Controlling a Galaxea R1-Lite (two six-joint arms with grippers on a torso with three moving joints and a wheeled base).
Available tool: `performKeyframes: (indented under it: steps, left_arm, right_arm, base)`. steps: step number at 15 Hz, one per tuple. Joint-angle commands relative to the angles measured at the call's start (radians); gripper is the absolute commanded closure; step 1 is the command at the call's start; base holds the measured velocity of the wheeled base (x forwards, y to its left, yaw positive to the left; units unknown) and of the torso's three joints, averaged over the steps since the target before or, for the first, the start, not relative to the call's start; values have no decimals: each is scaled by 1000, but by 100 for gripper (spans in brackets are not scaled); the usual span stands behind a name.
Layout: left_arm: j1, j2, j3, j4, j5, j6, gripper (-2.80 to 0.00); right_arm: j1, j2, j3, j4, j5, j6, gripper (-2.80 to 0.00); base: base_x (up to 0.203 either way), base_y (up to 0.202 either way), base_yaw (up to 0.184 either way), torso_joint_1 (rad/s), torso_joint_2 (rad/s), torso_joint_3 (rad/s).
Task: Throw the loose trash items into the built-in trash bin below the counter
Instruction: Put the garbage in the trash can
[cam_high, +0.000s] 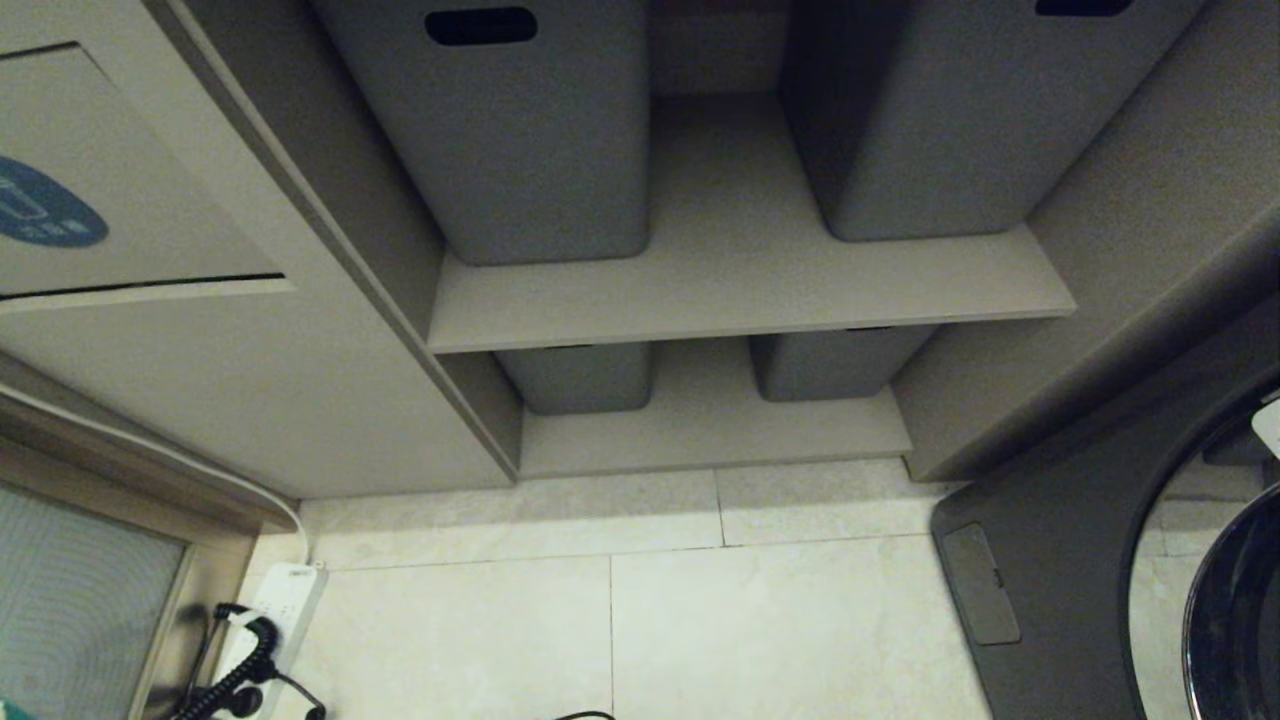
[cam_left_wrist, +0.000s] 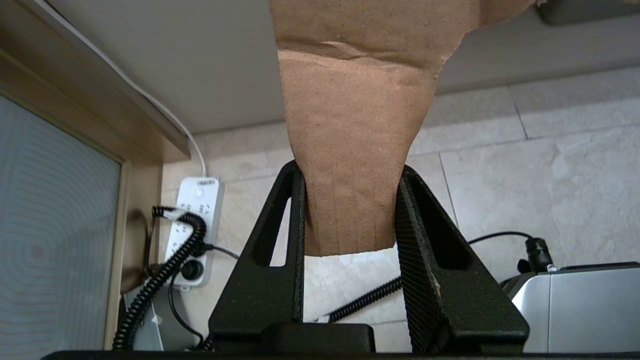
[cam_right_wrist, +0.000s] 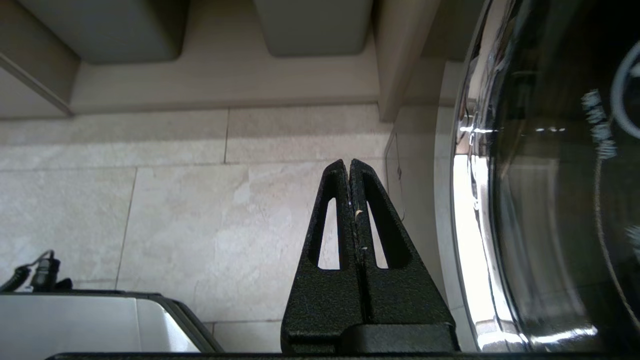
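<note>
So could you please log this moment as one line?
left gripper: shut on brown cardboard piece | right gripper: shut, empty | bin flap: closed

Four grey tubs (cam_high: 520, 130), two grippers (cam_left_wrist: 350, 200)

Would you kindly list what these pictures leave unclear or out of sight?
- Brown cardboard piece gripped by the left gripper: top cut off by the left wrist view's edge.
- Beige tilting bin flap: its dark-blue oval sticker is cropped by the head view's left edge.
- Turquoise scraps: only a bit shows, at the head view's bottom-left corner; marble counter: in no view.
- Shut right gripper: empty.
</note>
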Motion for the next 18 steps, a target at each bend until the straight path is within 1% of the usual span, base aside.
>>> performKeyframes:
  steps: [1, 18]
  left_arm:
    - [0, 2, 2, 1, 0, 1, 0]
    - [0, 2, 2, 1, -2, 1, 0]
  right_arm:
    - [0, -1, 0, 0, 0, 0, 0]
    - [0, -1, 0, 0, 0, 0, 0]
  base:
    - [0, 0, 0, 7, 2, 207]
    - [0, 0, 0, 2, 1, 203]
